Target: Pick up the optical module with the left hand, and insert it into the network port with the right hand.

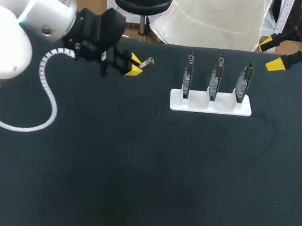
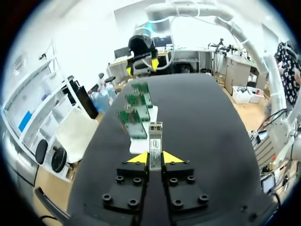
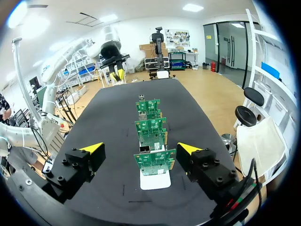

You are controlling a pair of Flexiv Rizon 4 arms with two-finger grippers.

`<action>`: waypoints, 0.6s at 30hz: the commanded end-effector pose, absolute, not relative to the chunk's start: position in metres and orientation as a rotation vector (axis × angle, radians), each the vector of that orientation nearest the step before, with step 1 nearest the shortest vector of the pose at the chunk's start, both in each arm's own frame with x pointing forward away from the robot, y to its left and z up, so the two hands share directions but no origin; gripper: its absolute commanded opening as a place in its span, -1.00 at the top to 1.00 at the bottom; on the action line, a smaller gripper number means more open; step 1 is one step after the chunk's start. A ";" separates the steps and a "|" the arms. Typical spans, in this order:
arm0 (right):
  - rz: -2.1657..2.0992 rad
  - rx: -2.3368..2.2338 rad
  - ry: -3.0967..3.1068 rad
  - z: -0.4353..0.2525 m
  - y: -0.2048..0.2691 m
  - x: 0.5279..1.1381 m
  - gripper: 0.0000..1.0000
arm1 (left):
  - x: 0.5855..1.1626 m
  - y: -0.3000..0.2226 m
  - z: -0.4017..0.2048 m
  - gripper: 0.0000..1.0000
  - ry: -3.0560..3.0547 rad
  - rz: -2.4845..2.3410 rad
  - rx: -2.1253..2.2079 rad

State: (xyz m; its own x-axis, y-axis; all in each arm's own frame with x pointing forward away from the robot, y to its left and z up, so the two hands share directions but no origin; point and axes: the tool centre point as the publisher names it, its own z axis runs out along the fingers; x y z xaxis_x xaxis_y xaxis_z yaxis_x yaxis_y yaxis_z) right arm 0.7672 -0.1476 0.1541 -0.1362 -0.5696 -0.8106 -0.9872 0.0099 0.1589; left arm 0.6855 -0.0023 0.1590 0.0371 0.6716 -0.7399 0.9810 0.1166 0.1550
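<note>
The left gripper (image 2: 155, 159) pinches the module (image 2: 155, 140) between its two yellow tips, one on each side. The module is a thin metal bar that sticks straight out ahead of the fingers. In the head view this gripper (image 1: 132, 65) hangs over the far left part of the table (image 1: 133, 171), and the module (image 1: 147, 62) points across toward the stand (image 1: 210, 105), well apart from it. A white coiled cable (image 1: 47, 92) loops from the left arm down onto the black cloth.

The stand is a white base in the far middle of the table, holding three green boards (image 1: 217, 80) upright in a row, side by side. From the left wrist the boards (image 2: 134, 117) stand ahead of the module and slightly to one side.

The right gripper (image 1: 272, 54) is at the far right corner, its fingers spread wide with nothing between them, apart from the stand. In its own view the right gripper (image 3: 141, 149) faces the boards (image 3: 151, 129) end on, lined up one behind the other ahead of the gap. The ports on the boards are too small to tell apart.
</note>
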 end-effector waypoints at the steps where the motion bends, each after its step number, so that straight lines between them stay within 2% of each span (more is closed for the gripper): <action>1: 1.001 -1.595 1.755 0.154 -0.147 0.766 -1.00 | 0.704 -0.020 0.159 1.00 1.666 -0.605 1.625; 18: 1.001 -1.595 1.755 0.154 -0.147 0.766 -1.00 | 0.741 -0.097 0.186 1.00 1.456 -0.886 1.520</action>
State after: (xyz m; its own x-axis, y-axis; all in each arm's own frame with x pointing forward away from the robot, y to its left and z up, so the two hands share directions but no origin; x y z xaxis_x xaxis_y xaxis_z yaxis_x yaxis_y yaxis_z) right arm 0.7672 -0.1476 0.1542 -0.1362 -0.5696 -0.8106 -0.9873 0.0100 0.1589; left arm 0.7274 -0.0854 0.1941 0.0761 0.4625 -0.8834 0.9935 0.0402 0.1066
